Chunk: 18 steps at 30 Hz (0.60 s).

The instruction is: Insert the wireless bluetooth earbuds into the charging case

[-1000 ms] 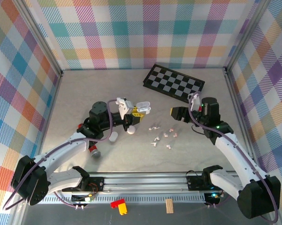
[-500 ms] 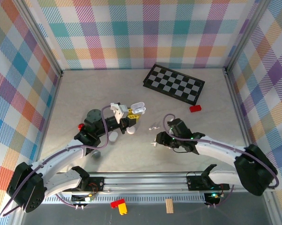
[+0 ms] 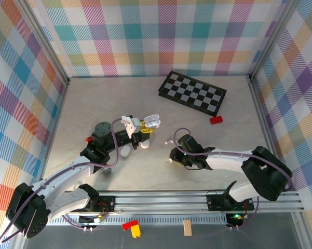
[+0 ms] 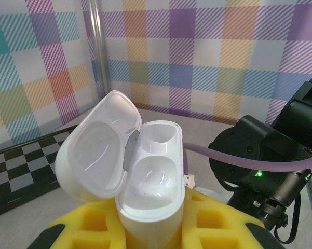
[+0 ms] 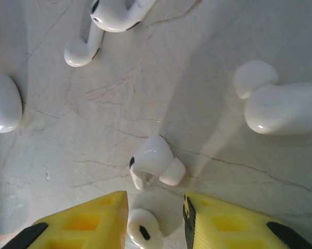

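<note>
An open white charging case [image 4: 151, 179] stands upright between the yellow fingers of my left gripper [image 4: 150, 220], which is shut on it. Its lid [image 4: 97, 151] is swung back and both wells are empty. From above, the case [image 3: 151, 122] is held over the table's middle. My right gripper [image 5: 156, 207] is down at the table, open. A white earbud [image 5: 144, 231] lies between its fingers, against the left one and apart from the right one. Another earbud [image 5: 154, 164] lies just past the fingertips. More white earbuds [image 5: 115, 14] lie farther off.
A checkerboard [image 3: 193, 94] lies at the back, with a small red block [image 3: 216, 120] in front of it. Another small white case [image 3: 125, 151] rests on the table beside my left arm. Plaid walls close in the back and both sides.
My right arm has swung from the back right down to the table among the earbuds, and its jaws have narrowed. The left gripper with the case has shifted slightly.
</note>
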Motion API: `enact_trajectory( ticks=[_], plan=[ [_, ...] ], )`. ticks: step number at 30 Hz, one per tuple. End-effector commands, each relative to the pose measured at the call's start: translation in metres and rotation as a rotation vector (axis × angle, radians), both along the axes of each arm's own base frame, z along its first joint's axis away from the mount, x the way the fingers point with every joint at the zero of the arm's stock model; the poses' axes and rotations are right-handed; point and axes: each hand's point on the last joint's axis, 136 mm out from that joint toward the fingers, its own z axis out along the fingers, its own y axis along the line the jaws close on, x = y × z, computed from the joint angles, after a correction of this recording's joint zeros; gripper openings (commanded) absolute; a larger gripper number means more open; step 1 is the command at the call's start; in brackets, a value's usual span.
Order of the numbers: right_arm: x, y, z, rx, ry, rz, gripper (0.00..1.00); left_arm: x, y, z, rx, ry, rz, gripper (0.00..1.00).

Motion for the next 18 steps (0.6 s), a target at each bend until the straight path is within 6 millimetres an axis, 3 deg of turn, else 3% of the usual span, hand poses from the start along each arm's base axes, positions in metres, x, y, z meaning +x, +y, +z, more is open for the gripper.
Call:
enact_trajectory(
  ticks=[1,18],
  plan=[
    [0.003,0.015,0.006,0.047,-0.006,0.013,0.33,-0.001,-0.001,0.002,0.003,-0.022,-0.019,0.09],
    [-0.018,0.014,-0.007,-0.062,0.008,0.136,0.26,-0.001,-0.001,0.002,0.005,-0.014,-0.020,0.10]
  ],
)
